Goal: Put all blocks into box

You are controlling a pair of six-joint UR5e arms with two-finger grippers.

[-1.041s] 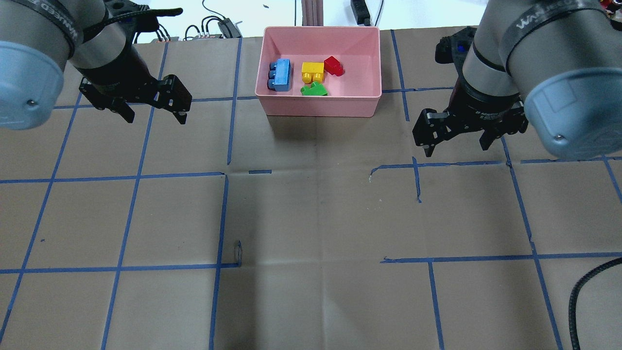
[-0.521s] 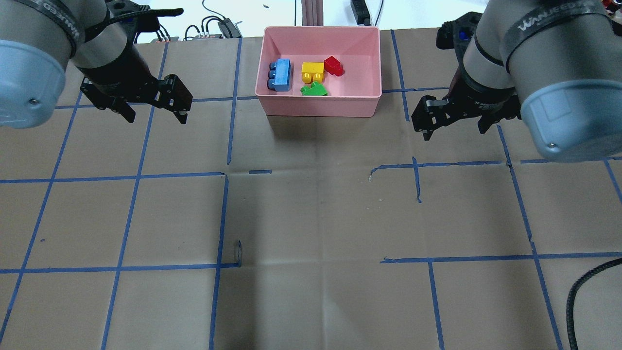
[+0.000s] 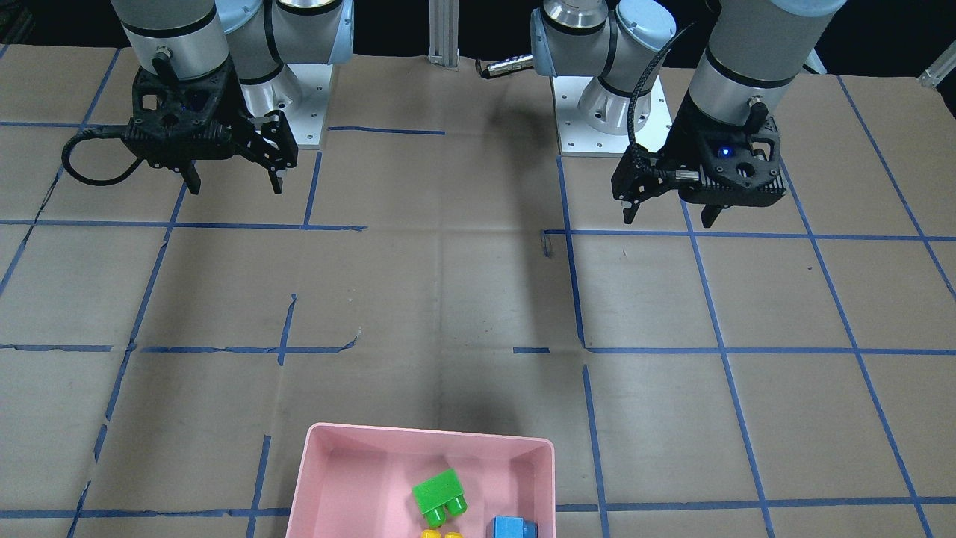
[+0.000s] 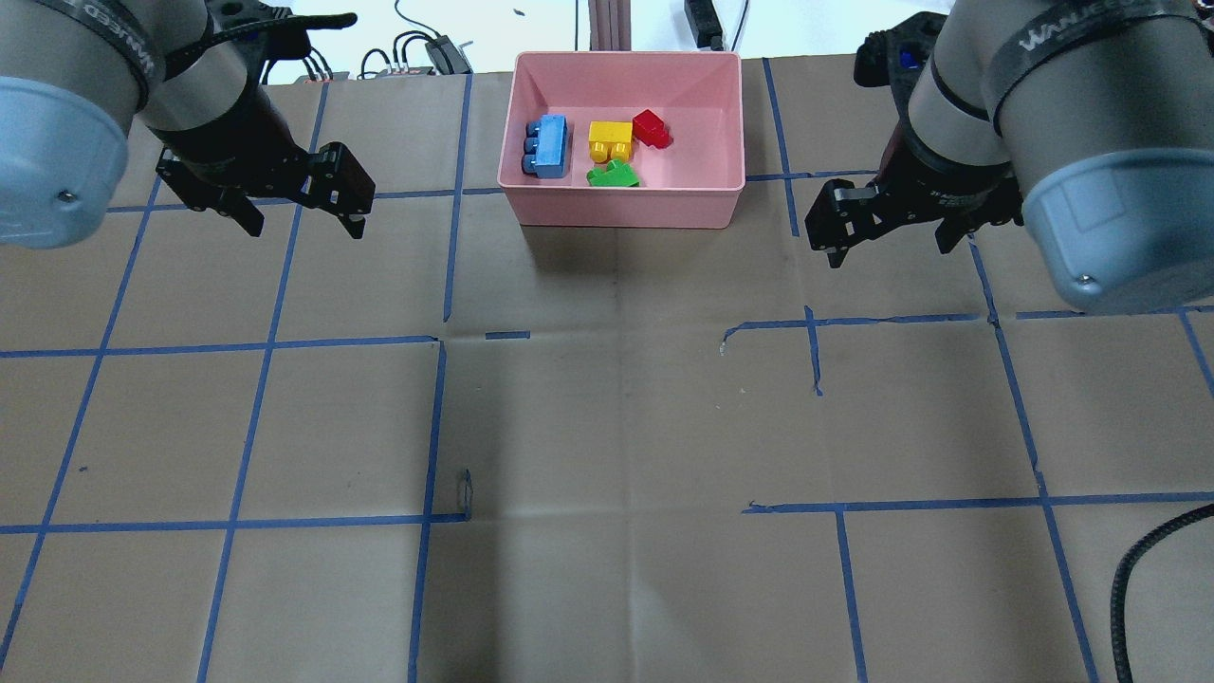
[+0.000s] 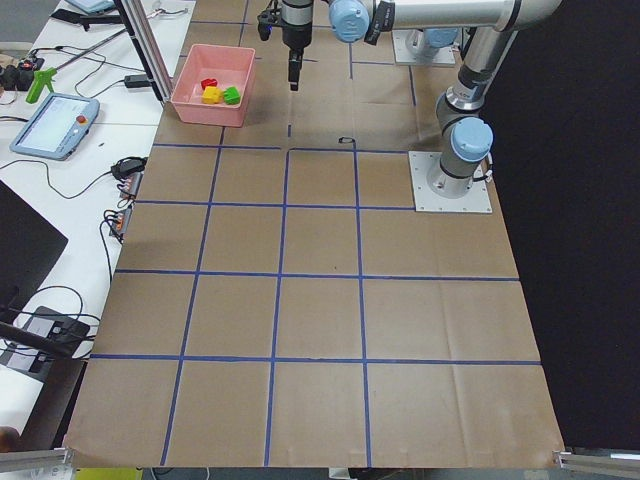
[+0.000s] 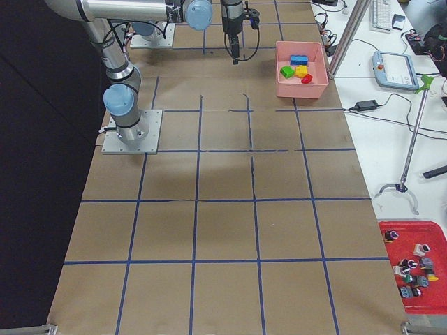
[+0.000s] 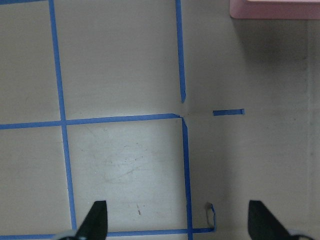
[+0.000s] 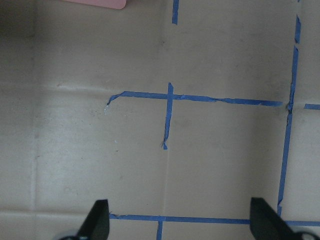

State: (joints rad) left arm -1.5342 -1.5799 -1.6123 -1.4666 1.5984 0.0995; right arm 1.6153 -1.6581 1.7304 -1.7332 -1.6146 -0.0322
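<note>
**A:** How many of the blocks are in the box [image 4: 626, 220]?

**B:** All four, going by the overhead view. The light blue brick [image 4: 548, 146] lies toward the left wall and the yellow brick [image 4: 610, 140] is mid-box. The red brick [image 4: 652, 128] is just beside the yellow on its far right. The green brick [image 4: 613, 175] seems to touch the yellow's near side (they are small there, so contact is hard to judge).

**A:** Any left out on the table [image 4: 607, 427]?

**B:** No brick shows outside the box in any view.

**A:** And the arms?

**B:** The left gripper [image 4: 305, 226] hangs above the table well to the box's left and the right gripper [image 4: 890, 250] well to its right. Both have their fingers spread wide, with nothing between them.

**A:** So what is left to do?

**B:** By my judgement, nothing. The task looks complete.
</note>
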